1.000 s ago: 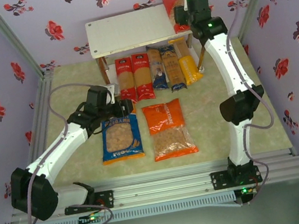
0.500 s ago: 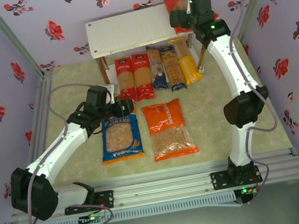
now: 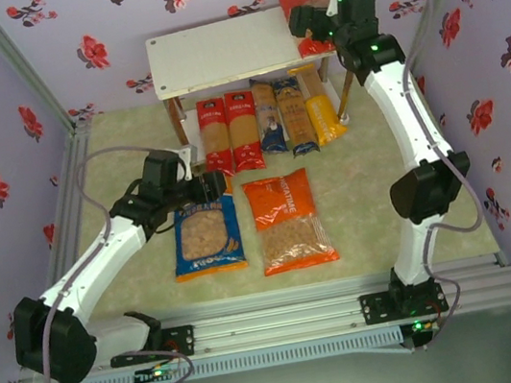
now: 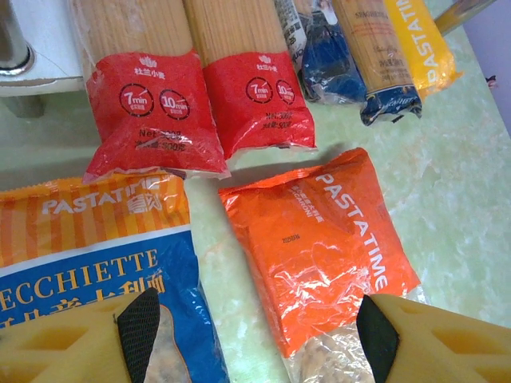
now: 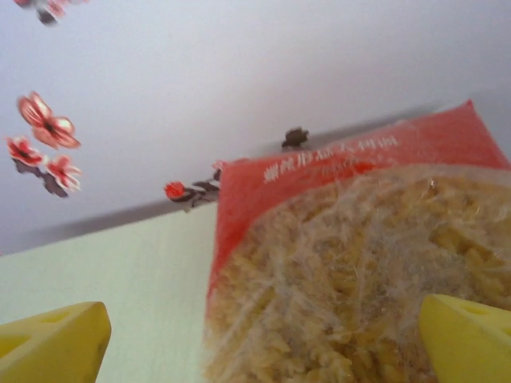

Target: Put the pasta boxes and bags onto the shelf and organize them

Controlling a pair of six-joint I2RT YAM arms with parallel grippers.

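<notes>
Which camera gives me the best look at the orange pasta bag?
The top external view. There the orange bag lies flat, whole and uncovered, just right of the blue bag. The left wrist view shows it closer, with the lettering readable, but its lower end runs out of the picture.

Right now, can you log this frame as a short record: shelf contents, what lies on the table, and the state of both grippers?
shelf: red bag lying at the right end of the top board
spaghetti packs: five side by side on the shelf's lower board
blue bag: flat on the table, beside the orange bag
left gripper: open, above the blue and orange bags, holding nothing
right gripper: open, at the red bag
</notes>
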